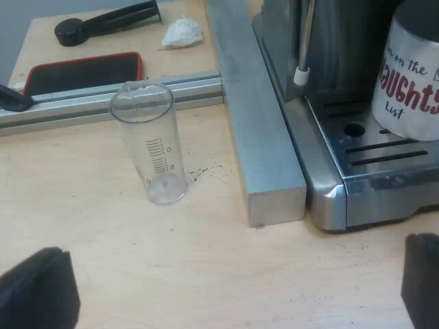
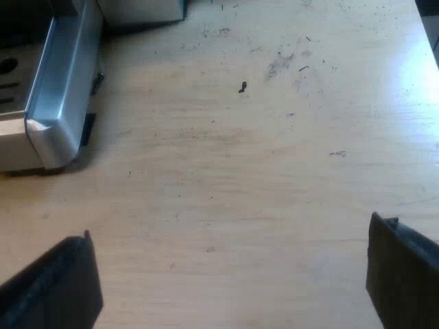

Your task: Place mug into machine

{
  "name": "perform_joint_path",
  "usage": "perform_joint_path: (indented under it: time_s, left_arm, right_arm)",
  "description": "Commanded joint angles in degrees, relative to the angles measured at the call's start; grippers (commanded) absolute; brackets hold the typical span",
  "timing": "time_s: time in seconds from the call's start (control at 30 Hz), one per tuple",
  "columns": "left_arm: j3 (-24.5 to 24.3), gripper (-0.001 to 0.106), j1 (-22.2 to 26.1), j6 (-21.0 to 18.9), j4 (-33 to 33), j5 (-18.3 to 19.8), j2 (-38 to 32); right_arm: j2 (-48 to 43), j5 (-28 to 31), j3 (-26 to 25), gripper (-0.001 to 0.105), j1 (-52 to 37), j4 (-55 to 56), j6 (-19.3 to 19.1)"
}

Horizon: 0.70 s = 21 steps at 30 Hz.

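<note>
The mug (image 1: 410, 86), white with red lettering, stands upright on the slotted drip tray (image 1: 384, 157) at the front of the espresso machine (image 1: 329, 41), close by the steam wand's white tip (image 1: 302, 74). Nothing is touching it. The placing step looks done, with the mug set down and let go.

The left jaws are wide apart and empty, low over the surface (image 1: 137, 253) in front of the machine. The right jaws are likewise apart and hold nothing, above bare wood (image 2: 240, 192) near the machine's base corner (image 2: 58, 103).

The next move probably calls for little: lifting both arms clear without brushing the mug, and perhaps checking that it sits under the spout, which I cannot see.

Just beside the machine lies a square metal bar (image 1: 257, 137), meeting a grooved rail (image 1: 103, 103). A clear measuring glass (image 1: 151, 140) stands upright near that corner. Beyond the rail are a flat dark slab edged in red (image 1: 82, 72), a black-handled tool (image 1: 103, 22) and a white crumpled wad (image 1: 182, 31). The pale wood carries dark specks (image 2: 241, 87), likely coffee grounds.
</note>
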Motion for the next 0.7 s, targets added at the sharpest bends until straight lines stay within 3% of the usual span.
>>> perform_joint_path:
  time_s: [0.03, 0.2, 0.7]
  left_arm:
    - [-0.22, 0.098, -0.32, -0.72, -1.09, 0.20, -8.03]
    - [-0.22, 0.098, -0.32, -0.71, -1.09, 2.68, -8.03]
    - [0.48, 0.098, -0.32, -0.71, -2.36, 2.67, -8.03]
  right_arm:
    - [-2.57, -0.57, -0.41, 0.081, 0.09, -0.36, -0.16]
    - [-2.57, -0.57, -0.41, 0.081, 0.09, -0.36, -0.16]
    - [-2.57, -0.57, -0.41, 0.081, 0.09, -0.36, -0.16]
